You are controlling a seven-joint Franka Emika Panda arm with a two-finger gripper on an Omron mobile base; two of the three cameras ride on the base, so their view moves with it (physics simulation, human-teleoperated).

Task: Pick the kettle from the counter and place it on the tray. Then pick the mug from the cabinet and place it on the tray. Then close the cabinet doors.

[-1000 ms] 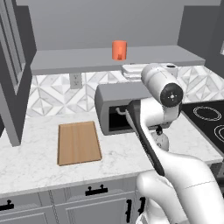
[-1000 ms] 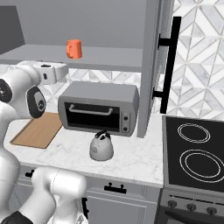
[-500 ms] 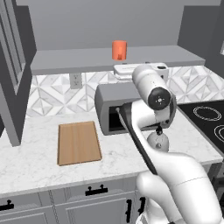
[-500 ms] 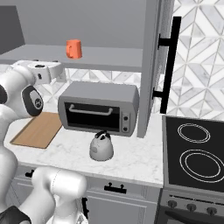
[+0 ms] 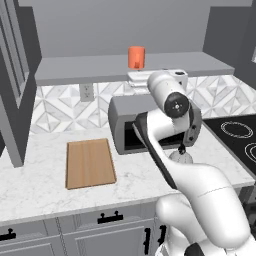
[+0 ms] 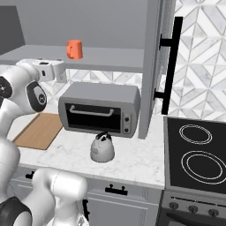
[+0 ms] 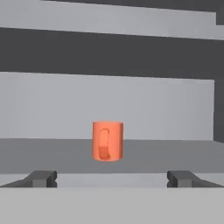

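Note:
The orange mug (image 5: pixel 136 56) (image 6: pixel 74 49) stands on the grey shelf (image 6: pixel 101 58) of the open cabinet, its handle facing the hand. In the hand view the mug (image 7: pixel 107 141) sits straight ahead, beyond my gripper (image 7: pixel 111 179), which is open and empty. Seen from the base, the gripper (image 5: pixel 131 79) (image 6: pixel 61 75) hovers at shelf height, just below and in front of the mug. The silver kettle (image 6: pixel 102 148) rests on the marble counter (image 6: pixel 132 161) before the toaster oven, partly hidden by the arm (image 5: pixel 183 158). The wooden tray (image 5: pixel 90 162) (image 6: pixel 39 129) lies bare on the left.
A grey toaster oven (image 6: pixel 99 109) stands on the counter under the shelf. An open cabinet door (image 6: pixel 154 66) with a black bar handle projects at the right, another door (image 5: pixel 15 85) at the left. A black stove (image 6: pixel 198 152) adjoins the counter.
The hand has risen and swung left toward the shelf, ending just below the mug. Kettle, tray and mug have not moved.

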